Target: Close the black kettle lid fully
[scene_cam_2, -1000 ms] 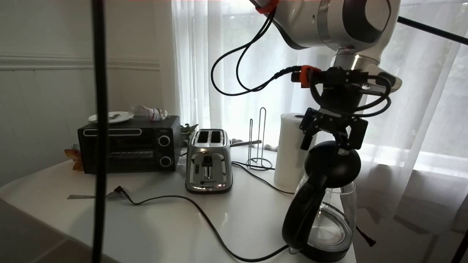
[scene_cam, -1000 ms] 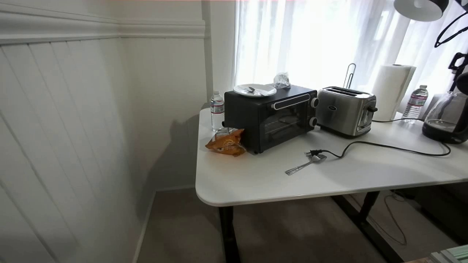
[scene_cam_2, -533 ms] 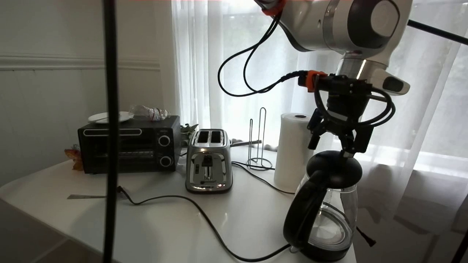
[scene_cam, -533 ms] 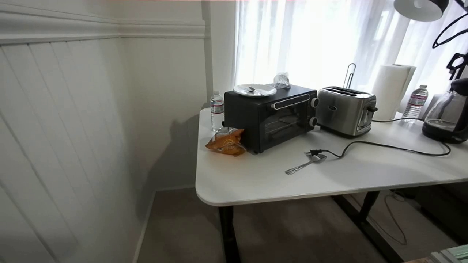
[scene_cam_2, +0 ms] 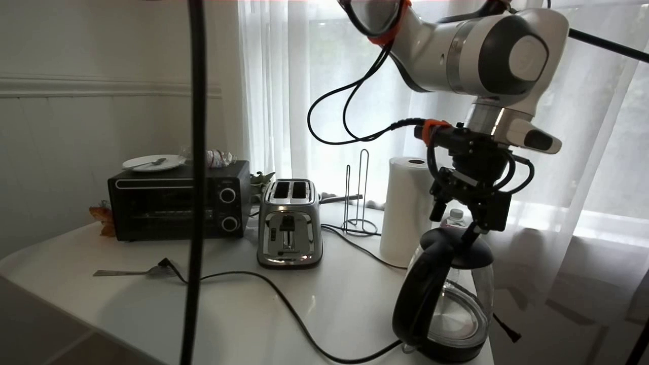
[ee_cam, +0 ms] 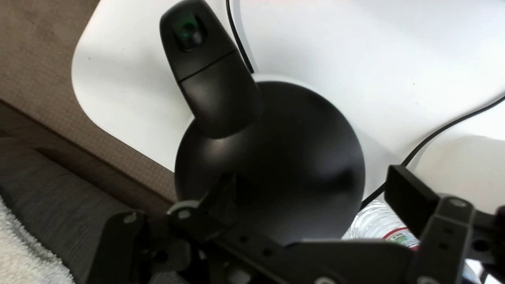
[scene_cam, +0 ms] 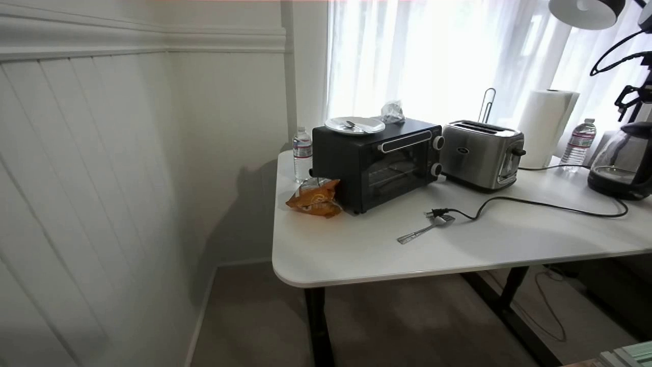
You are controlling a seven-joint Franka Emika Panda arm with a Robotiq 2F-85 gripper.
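Observation:
The black kettle [scene_cam_2: 454, 324] has a clear glass body, black base and black handle [scene_cam_2: 422, 299]. It stands upright near the table's end, and also shows at the right edge in an exterior view [scene_cam: 619, 165]. Its black lid [scene_cam_2: 476, 256] lies nearly level on the top; I cannot tell if it is fully seated. In the wrist view the lid [ee_cam: 300, 154] fills the middle. My gripper [scene_cam_2: 454, 224] is open and empty, right above the lid. One finger [scene_cam_2: 470, 234] reaches down to the lid and appears to touch it. The other finger [ee_cam: 410, 193] hangs beyond the rim.
A paper towel roll [scene_cam_2: 405, 213] and a water bottle [scene_cam: 579, 145] stand behind the kettle. The silver toaster [scene_cam_2: 290, 223] and black toaster oven [scene_cam_2: 223, 203] stand further off. The kettle's cord [scene_cam_2: 299, 314] runs across the table to a spoon [scene_cam_2: 121, 272].
My gripper has moved down and tilted. The lid has swung down from a raised, tilted pose to nearly level. The kettle body has stayed in place.

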